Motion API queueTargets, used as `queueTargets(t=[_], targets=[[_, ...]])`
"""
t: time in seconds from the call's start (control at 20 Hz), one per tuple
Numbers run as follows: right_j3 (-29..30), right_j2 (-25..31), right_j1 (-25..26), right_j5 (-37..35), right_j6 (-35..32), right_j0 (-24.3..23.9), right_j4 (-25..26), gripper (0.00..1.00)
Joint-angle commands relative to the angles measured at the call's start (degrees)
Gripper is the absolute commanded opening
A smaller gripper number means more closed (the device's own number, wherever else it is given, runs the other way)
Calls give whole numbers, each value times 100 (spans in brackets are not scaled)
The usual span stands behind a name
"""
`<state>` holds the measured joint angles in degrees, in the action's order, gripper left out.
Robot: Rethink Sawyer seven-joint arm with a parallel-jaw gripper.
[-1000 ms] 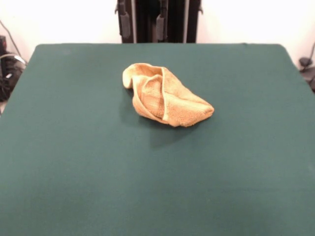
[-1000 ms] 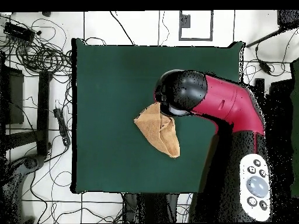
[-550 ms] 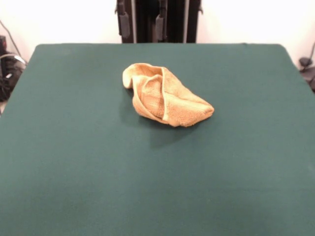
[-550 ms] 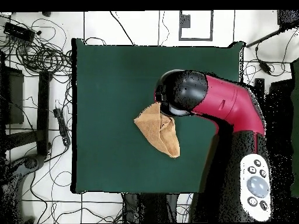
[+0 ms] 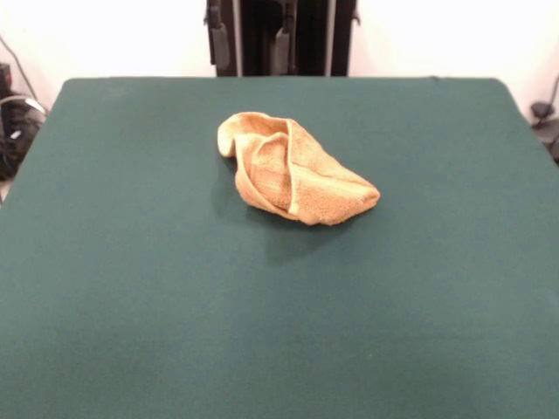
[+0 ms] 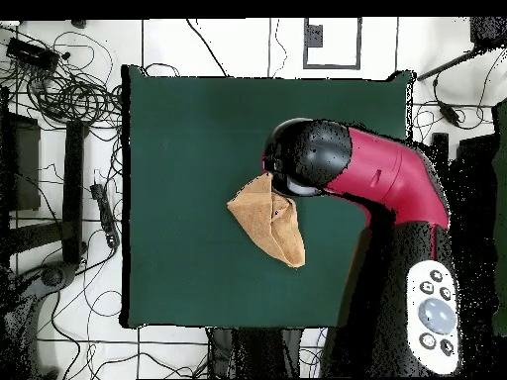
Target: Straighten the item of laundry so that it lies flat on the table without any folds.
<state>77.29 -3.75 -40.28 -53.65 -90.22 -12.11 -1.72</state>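
Observation:
The item of laundry [image 5: 293, 179] is a golden yellow-orange towel, crumpled into a folded heap a little behind the middle of the dark green table [image 5: 131, 288]. From overhead the towel [image 6: 269, 223] reads as a folded wedge. High above it at the front view's top edge hangs my gripper [image 5: 251, 42], with two grey fingertips [image 5: 221, 42] standing well apart, open and holding nothing. Seen from above, the arm's black and red head [image 6: 309, 156] overlaps the towel's upper corner and hides the gripper.
Cables and dark equipment [image 6: 59, 89] lie on the floor beside the table's left side in the overhead view. The arm's red body [image 6: 396, 188] covers the table's right edge there. A dark object [image 5: 543, 113] sits off the table's far right corner.
The arm's head and the gripper's tips have stayed in place. The towel lies just as before.

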Motion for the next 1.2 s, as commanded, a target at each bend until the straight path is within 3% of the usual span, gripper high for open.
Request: queueTargets(t=[0.05, 1.2], targets=[[340, 611, 593, 493, -568, 3, -74, 100], [388, 594, 664, 674, -618, 11, -106, 100]])
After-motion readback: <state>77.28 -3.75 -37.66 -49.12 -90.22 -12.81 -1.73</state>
